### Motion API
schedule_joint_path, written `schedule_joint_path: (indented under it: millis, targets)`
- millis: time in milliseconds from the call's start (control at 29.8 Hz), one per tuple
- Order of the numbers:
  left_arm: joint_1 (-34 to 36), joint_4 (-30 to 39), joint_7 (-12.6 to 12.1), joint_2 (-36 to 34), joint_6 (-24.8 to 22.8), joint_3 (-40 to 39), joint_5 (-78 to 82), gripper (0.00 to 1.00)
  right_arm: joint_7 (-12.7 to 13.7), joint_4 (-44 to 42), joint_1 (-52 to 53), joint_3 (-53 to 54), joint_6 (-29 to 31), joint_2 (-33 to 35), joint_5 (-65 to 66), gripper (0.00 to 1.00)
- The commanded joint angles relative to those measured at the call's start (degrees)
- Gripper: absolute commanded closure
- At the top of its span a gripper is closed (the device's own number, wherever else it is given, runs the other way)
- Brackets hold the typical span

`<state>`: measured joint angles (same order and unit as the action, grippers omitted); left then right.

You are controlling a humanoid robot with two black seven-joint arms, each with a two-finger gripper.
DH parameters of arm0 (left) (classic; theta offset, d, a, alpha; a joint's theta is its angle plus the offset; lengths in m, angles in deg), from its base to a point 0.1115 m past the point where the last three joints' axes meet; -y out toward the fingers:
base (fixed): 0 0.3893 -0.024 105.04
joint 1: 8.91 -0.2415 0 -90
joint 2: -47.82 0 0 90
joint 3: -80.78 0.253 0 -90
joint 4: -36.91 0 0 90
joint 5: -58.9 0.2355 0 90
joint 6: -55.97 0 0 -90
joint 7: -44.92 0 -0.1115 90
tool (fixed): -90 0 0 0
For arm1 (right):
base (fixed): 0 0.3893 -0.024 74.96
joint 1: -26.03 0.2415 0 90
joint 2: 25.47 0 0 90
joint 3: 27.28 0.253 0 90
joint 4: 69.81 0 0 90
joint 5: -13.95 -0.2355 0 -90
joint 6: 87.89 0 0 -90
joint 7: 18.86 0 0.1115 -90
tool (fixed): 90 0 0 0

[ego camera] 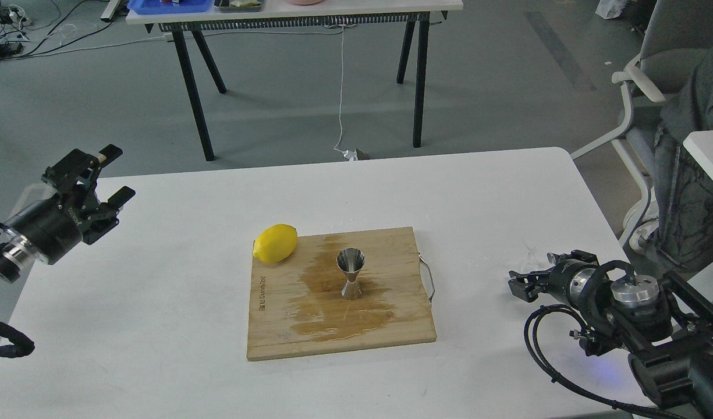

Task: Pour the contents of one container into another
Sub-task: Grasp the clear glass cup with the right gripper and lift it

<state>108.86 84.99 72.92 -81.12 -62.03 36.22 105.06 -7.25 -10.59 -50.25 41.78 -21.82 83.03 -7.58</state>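
The clear glass cup (533, 256) stands on the white table near its right edge and is faint, only partly visible. My right gripper (532, 270) is right at it, open, one finger on the near side and one on the far side; contact cannot be told. The steel jigger (350, 272) stands upright in the middle of the wooden board (286, 326), far to the left of that gripper. My left gripper (117, 172) hovers open and holding nothing over the table's left edge.
A yellow lemon (275, 242) lies at the board's back left corner. A wet stain (339, 320) spreads across the board around the jigger. A metal handle (429, 282) sticks out of the board's right side. A chair (653, 87) stands at the right.
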Motion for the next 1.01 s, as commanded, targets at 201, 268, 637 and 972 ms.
schedule_joint_path:
  millis: [201,268,637,972]
  targets:
    - [0.0,-0.6,0.0,0.0,0.0,-0.1,0.0,0.00,-0.1,0.0,0.0,0.0,0.1,0.0,0.1,0.36]
    - [0.0,-0.6,0.0,0.0,0.0,-0.1,0.0,0.00,-0.1,0.0,-0.1,0.0,0.1,0.0,0.1,0.38]
    - [0.0,-0.8,0.0,0.1,0.0,0.0,0.0,0.00,-0.1,0.1,-0.4,-0.2,1.0,0.0,1.0,0.49]
    - [-0.1,-1.2,0.0,0.1,0.0,0.0,0.0,0.00,-0.1,0.3,-0.7,-0.2,1.8,0.0,1.0,0.57]
